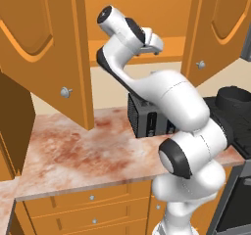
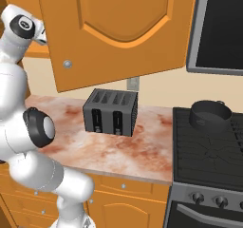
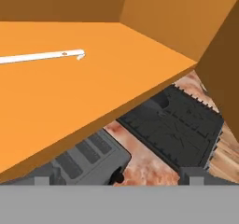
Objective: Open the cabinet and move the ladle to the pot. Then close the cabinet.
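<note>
Left to right in the left base view: the cabinet (image 1: 132, 43) has its left door (image 1: 44, 43) swung wide out over the table (image 1: 83, 151), knob (image 1: 65, 92) facing the room, so the shelf (image 1: 166, 48) behind it lies exposed. The right door (image 1: 215, 28) is also swung open, but not yet wide enough to leave the whole mouth free for the arm. The gripper (image 1: 156, 47) sits at the shelf's front edge, wrist bent so the hand points into the cabinet. Below it the black toaster (image 1: 147, 119) stands on the table against the wall, partly behind the arm, and further right the pot (image 1: 235, 98) rests on the stove (image 1: 240, 126).

In the hand view the ladle (image 3: 42, 56) lies flat on the orange shelf, well to the left, its thin handle running across; its bowl is cut off at the frame's left edge. The fingers (image 3: 193, 175) stand spread wide apart with nothing between them, well short of the ladle.

My reading is that the opening step is still going on, with the right door to be pushed wider before the reach for the ladle. The handle lies low and flat, so the fingers would need to come down across it; a thin handle could slip or pivot
</note>
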Motion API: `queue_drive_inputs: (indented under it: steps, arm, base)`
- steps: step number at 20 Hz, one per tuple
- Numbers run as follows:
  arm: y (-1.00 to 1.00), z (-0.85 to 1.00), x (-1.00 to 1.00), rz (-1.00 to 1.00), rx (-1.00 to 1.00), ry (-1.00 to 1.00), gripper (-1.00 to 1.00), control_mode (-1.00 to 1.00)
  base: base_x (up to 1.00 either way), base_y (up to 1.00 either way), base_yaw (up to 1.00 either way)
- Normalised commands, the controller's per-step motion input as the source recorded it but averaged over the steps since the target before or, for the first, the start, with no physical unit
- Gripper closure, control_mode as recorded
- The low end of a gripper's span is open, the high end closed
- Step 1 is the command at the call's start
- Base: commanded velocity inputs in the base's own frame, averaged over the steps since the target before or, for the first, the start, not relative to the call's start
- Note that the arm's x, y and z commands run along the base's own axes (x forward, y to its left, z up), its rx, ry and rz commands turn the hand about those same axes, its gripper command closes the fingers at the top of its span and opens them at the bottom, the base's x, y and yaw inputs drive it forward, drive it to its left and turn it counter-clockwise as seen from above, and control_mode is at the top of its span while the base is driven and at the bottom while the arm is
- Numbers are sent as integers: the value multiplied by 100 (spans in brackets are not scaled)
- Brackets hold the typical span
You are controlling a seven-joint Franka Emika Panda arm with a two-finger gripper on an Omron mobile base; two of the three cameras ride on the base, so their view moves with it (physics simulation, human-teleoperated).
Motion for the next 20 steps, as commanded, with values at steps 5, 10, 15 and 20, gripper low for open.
queue_drive_inputs:
  steps: [5,10,15,20]
  arm:
    - [-44,0,0,-17,-6,0,-100,-100]
    - [-56,0,-27,-16,-6,-3,-100,-100]
    - [-76,0,-68,-16,-3,-7,-100,-100]
    - [-77,0,-83,-15,-2,-7,-100,-100]
  base:
    - [0,0,0]
    - [0,0,0]
    - [0,0,0]
    - [0,0,0]
